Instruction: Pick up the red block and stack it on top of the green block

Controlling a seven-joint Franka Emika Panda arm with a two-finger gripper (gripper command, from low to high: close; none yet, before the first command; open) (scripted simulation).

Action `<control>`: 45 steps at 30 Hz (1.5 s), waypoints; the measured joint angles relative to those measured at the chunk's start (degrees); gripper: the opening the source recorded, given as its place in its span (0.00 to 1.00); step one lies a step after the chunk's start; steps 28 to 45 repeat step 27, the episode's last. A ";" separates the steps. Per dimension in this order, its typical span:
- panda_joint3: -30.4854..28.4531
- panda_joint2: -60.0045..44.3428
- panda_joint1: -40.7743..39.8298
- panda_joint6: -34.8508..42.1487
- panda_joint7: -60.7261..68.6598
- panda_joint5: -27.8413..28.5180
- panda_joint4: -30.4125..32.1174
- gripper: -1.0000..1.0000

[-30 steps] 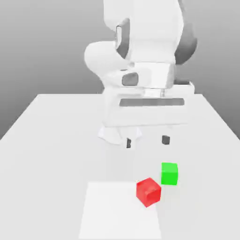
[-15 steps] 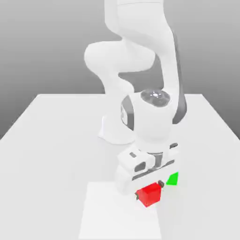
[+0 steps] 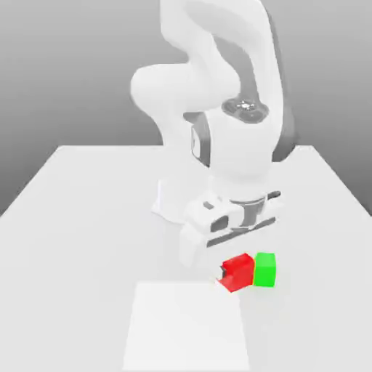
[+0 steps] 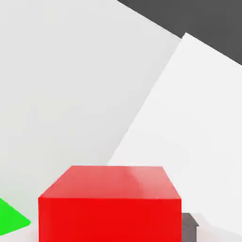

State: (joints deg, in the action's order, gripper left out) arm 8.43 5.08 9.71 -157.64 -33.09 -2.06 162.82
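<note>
red block point(image 3: 237, 272): clamped in gripper point(image 3: 240, 274), off table point(image 3: 87, 218)
green block point(image 3: 264, 269): just beside, on exterior view's right

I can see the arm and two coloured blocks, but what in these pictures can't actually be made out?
- Exterior view: whether the red block is lifted clear of the table or touching it; the angle hides the gap.
- Exterior view: whether it touches the green block; they overlap.
- Hand view: the green block is cut off by the left edge.
- Hand view: one fingertip shows; the red block hides the other.
</note>
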 joint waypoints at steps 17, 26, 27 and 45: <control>9.83 -0.86 2.93 -8.64 -23.71 -0.44 7.56 0.00; 9.36 -3.89 2.89 -11.60 -24.96 1.43 7.57 1.00; 9.22 -2.68 3.23 -10.40 -24.51 0.77 7.56 1.00; 9.22 -2.68 3.23 -10.40 -24.51 0.77 7.56 1.00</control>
